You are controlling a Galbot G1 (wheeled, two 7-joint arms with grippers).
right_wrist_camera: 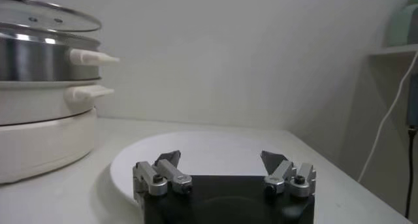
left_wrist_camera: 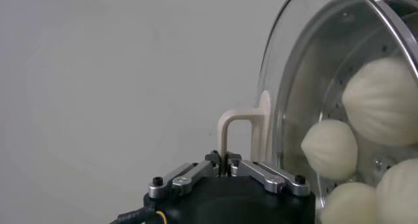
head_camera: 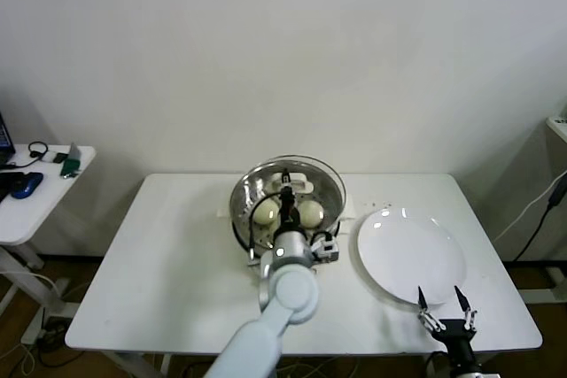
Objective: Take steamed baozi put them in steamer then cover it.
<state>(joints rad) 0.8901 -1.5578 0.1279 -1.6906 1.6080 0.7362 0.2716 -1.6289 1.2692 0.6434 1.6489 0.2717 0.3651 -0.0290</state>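
Observation:
The steamer (head_camera: 244,192) stands at the back middle of the table on its cream-white base (right_wrist_camera: 39,124). Cream-white baozi (head_camera: 266,211) lie in it; several show through the glass in the left wrist view (left_wrist_camera: 330,149). The clear glass cover (head_camera: 314,165) sits over the steamer, and its metal rim (right_wrist_camera: 46,19) shows in the right wrist view. My left gripper (head_camera: 287,190) is over the cover, shut on its cream-white handle (left_wrist_camera: 238,130). My right gripper (head_camera: 446,303) is open and empty at the table's front right, by the near edge of the plate.
A flat white plate (head_camera: 412,254) lies right of the steamer, bare. A small side table (head_camera: 35,192) with a mouse and headphones stands far left. A cable hangs at the far right.

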